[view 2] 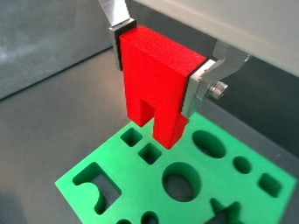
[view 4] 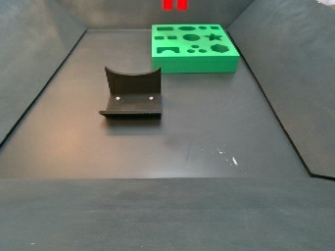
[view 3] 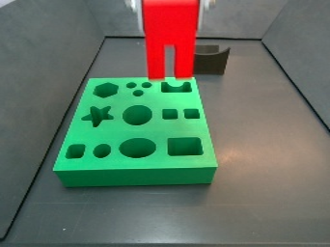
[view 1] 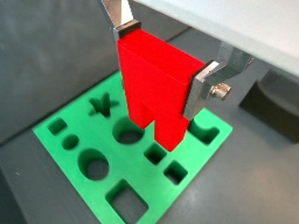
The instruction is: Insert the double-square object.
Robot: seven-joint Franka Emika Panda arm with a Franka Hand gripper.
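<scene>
The double-square object (view 1: pixel 158 83) is a bright red block with two square legs pointing down. My gripper (view 1: pixel 163 59) is shut on its solid upper part, one silver finger on each side, as both wrist views show (view 2: pixel 162 59). It hangs upright above the green board (view 1: pixel 87 127), clear of the surface, legs over the area near two small square holes (view 1: pixel 156 155). In a side view the block (view 3: pixel 169 39) hangs over the board's far edge (view 3: pixel 129 170). In the other side view only its legs (view 4: pixel 174 5) show, above the board (view 4: pixel 194 64).
The dark fixture (view 4: pixel 131 93) stands on the grey floor away from the board, and also shows behind it (view 3: pixel 210 60). The board has several other holes: a star, circles, a hexagon, a large square. Dark sloping walls enclose the floor.
</scene>
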